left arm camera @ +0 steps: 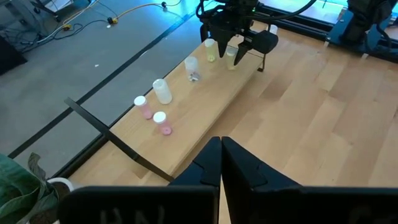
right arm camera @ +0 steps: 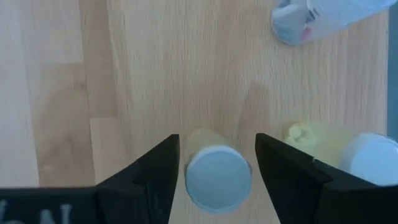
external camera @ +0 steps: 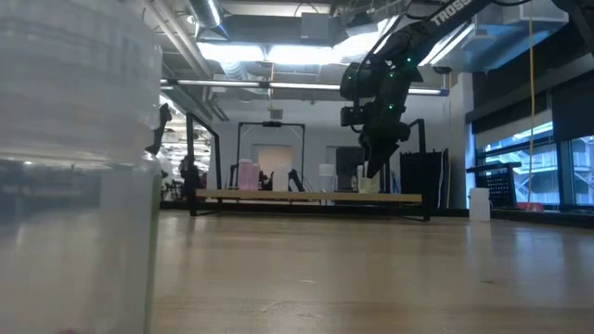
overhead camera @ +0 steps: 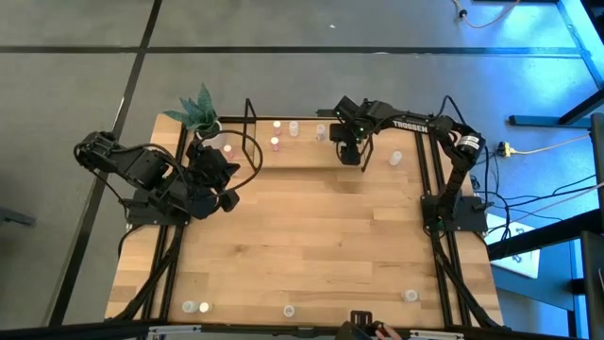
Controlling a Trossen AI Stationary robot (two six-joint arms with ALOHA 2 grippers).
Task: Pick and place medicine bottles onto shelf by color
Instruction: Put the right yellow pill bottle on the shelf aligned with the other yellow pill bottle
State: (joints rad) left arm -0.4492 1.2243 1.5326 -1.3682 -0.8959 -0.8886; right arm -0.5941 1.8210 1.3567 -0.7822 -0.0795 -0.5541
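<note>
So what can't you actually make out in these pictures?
- Low view: a blurred clear object right at the camera hides the table's left side.
- High view: bottles on the shelf are too small to tell what's inside.
- Right wrist view: a yellow bottle beside the right gripper is cut off.

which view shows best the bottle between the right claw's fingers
The right wrist view: the yellow bottle stands upright between the open right claw. The left wrist view shows it small and distant; the high and low views barely show it.
</note>
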